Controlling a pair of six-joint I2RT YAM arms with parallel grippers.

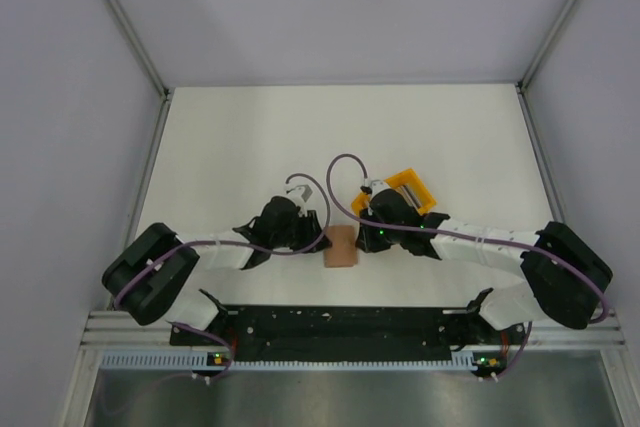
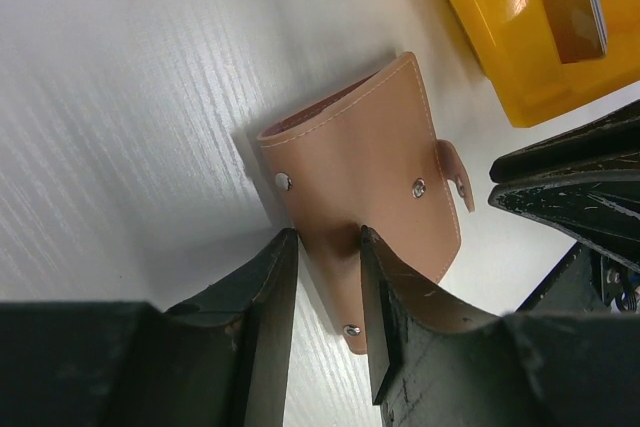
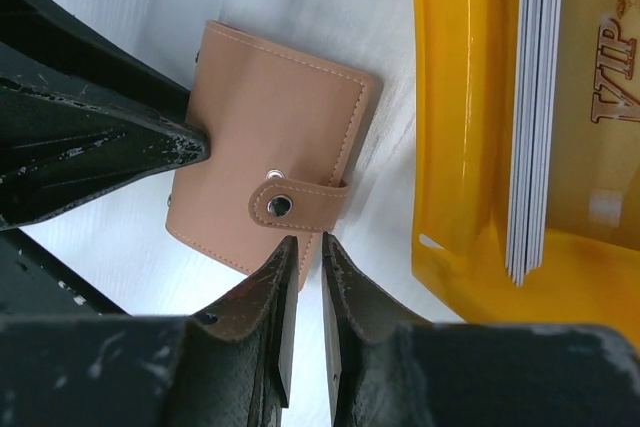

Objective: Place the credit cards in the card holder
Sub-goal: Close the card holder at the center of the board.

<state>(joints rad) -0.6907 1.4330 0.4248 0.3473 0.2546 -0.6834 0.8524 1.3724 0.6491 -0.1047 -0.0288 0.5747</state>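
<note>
The tan card holder (image 1: pixel 341 246) lies unsnapped on the white table between my two grippers. My left gripper (image 2: pixel 328 237) is closing on its near edge, with leather (image 2: pixel 360 147) filling the gap between the fingertips. My right gripper (image 3: pixel 308 239) is closed and empty beside the opposite edge of the holder (image 3: pixel 270 107), just below the unsnapped strap (image 3: pixel 295 202). The credit cards (image 3: pixel 535 117) stand on edge as a stack in the yellow tray (image 3: pixel 450 147), apart from both grippers. In the left wrist view the cards (image 2: pixel 595 7) show at the top right corner.
The yellow tray (image 1: pixel 412 190) sits just behind the right gripper (image 1: pixel 362 239), close to the holder. The left gripper (image 1: pixel 322 240) and the right one nearly face each other across the holder. White walls enclose the table on three sides.
</note>
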